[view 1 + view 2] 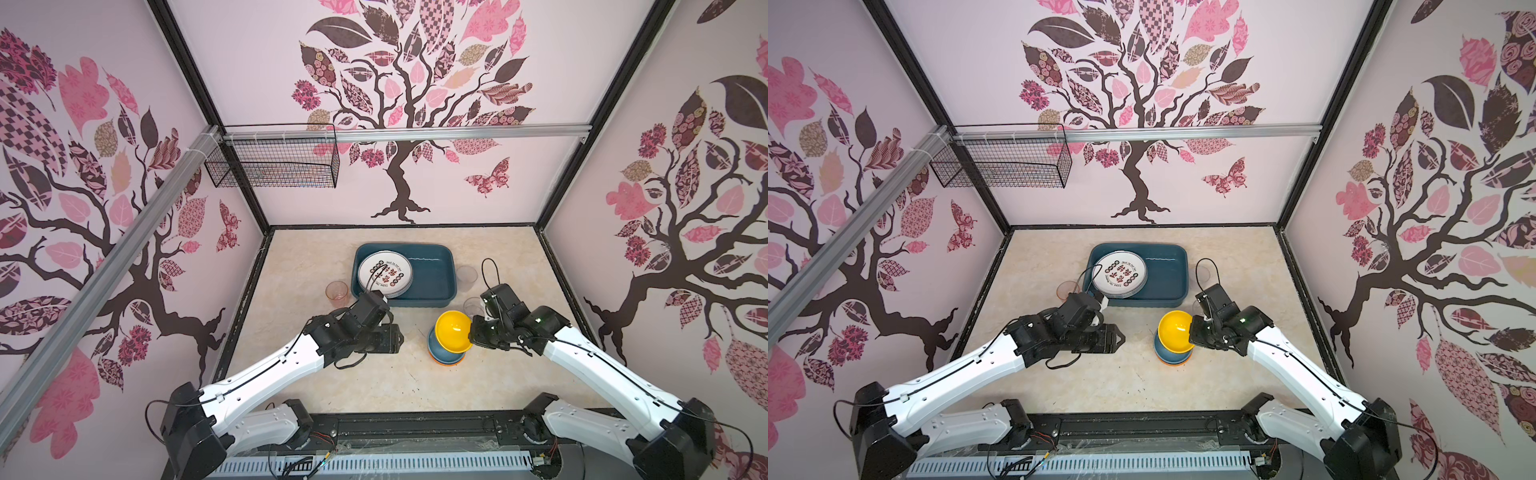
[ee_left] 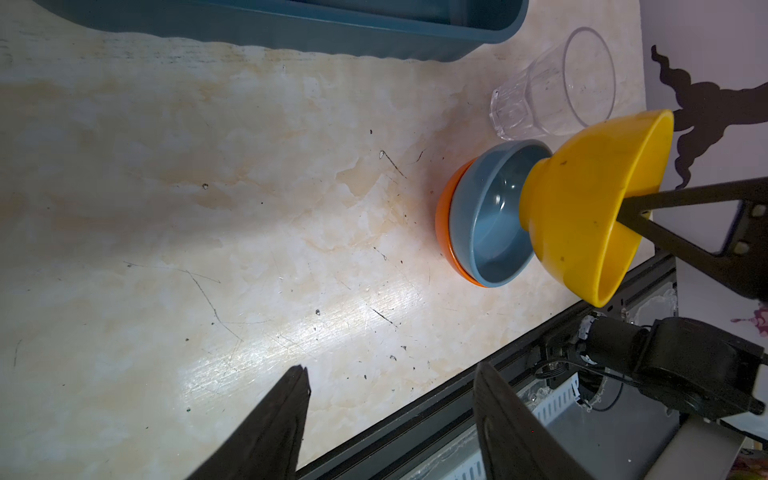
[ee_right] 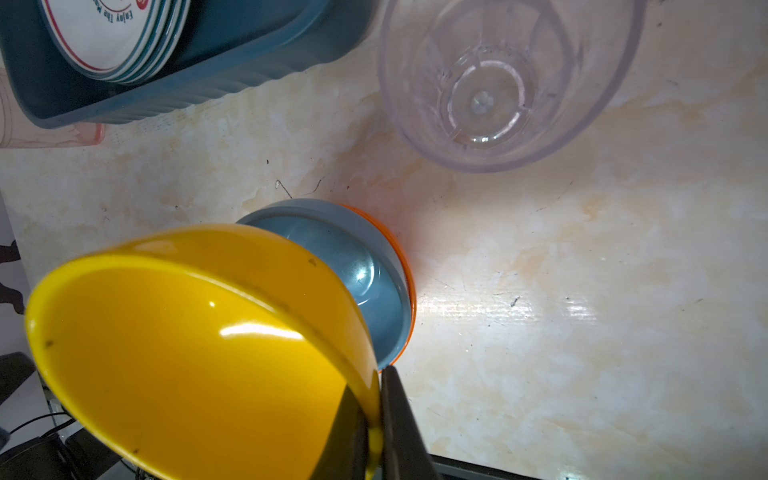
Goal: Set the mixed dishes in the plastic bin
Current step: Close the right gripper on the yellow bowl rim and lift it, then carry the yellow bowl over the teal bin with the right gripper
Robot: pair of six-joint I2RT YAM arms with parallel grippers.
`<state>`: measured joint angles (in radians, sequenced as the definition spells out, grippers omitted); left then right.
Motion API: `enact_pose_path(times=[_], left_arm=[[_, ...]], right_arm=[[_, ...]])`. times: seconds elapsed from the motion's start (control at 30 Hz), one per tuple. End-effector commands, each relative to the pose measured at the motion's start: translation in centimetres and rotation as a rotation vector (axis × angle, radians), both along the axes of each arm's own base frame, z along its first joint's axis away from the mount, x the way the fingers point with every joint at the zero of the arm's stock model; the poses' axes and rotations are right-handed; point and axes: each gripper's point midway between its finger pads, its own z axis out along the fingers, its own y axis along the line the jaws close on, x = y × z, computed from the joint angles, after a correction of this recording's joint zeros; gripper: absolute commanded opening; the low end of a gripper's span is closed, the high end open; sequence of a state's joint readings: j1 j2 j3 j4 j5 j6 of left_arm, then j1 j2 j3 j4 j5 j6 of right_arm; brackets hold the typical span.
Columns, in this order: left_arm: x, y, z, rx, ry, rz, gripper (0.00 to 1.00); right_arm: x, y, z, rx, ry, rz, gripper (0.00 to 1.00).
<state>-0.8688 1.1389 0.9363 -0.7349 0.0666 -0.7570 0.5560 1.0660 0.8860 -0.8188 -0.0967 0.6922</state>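
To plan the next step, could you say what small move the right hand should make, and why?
Probably lift slightly: the right hand is shut on the rim of the yellow bowl, and its tilted foot is close over the blue bowl, short of the bin.

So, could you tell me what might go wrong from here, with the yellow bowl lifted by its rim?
1. The right jaws pinch only the rim of the yellow bowl, which hangs steeply tilted. It could swivel or slip out on the way to the plastic bin.
2. The nearer clear cup stands close beside that arm's wrist, so a swing toward the bin might knock it over.
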Motion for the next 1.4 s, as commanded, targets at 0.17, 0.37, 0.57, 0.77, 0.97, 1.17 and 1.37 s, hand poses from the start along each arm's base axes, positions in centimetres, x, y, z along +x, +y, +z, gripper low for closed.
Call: enact_pose_path(times=[0.17,0.37,0.57,0.77,0.97,1.17,1.37], left_arm=[[0.8,1.8,0.8,-0.042,-0.036,0.071,0.7],[1.5,3.6,1.5,-0.048,-0.046,0.117,0.7],[2.4,4.5,2.4,-0.027,-0.076,0.146,0.73],[3.0,4.6,2.8,-0.01,-0.088,0.151,0.74],[3.3,4.8,2.8,-0.001,-0.09,0.156,0.74],[3.9,5.0,3.0,0.002,-0.104,0.171,0.76],[4.5,4.7,3.5,-0.003,-0.109,0.167,0.76]], right_arm=[[1.9,1.1,3.1,-0.034,-0.062,0.096,0.03],[4.5,2.3,4.4,-0.045,-0.1,0.122,0.03],[7.7,3.5,5.1,-0.048,-0.108,0.137,0.04],[11.2,3.8,5.3,-0.07,-0.111,0.127,0.04],[15.0,2.9,4.3,-0.107,-0.096,0.085,0.04],[18.1,2.8,2.5,-0.152,-0.067,0.07,0.05],[21.6,2.9,1.1,-0.175,-0.058,0.04,0.05]])
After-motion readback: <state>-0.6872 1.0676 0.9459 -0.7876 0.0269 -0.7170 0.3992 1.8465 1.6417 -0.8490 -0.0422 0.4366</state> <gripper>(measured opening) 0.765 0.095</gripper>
